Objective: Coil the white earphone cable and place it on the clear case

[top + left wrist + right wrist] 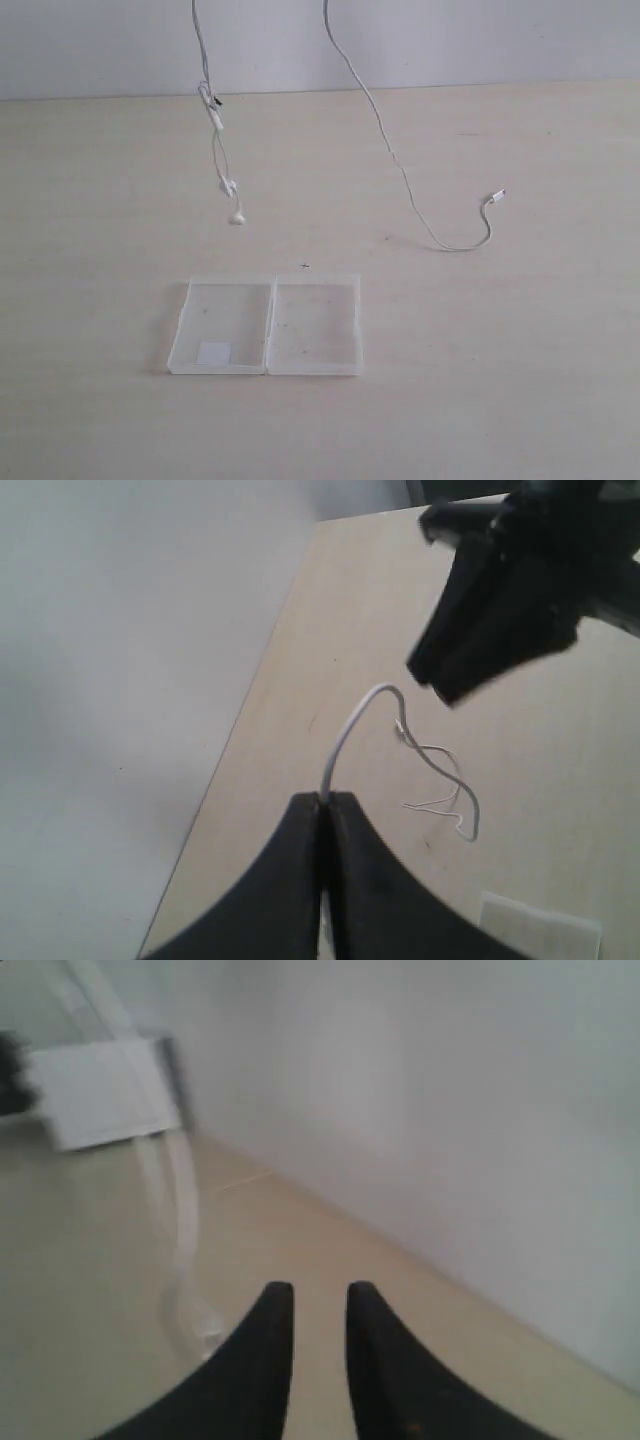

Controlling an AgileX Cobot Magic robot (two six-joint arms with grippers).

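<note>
Left gripper (323, 802) pinches the thin white earphone cable (391, 150), whose two strands hang over the pale wooden table (540, 390): earbuds (237, 215) dangling far left, plug (498, 195) lying right. Right gripper (320, 1295) stands narrowly parted, empty. The flat transparent plastic case (315, 330) lies open nearer, centre-left.

Left gripper (323, 798): fingers (285, 880) pressed together, tips pinching the white earphone cable (337, 745), raised off the surface (560, 780). Right gripper (320, 1290): fingers (262, 1360) parted by a narrow gap, nothing between them. In the left wrist view it shows close by as a blurred dark shape, also above the surface.
</note>
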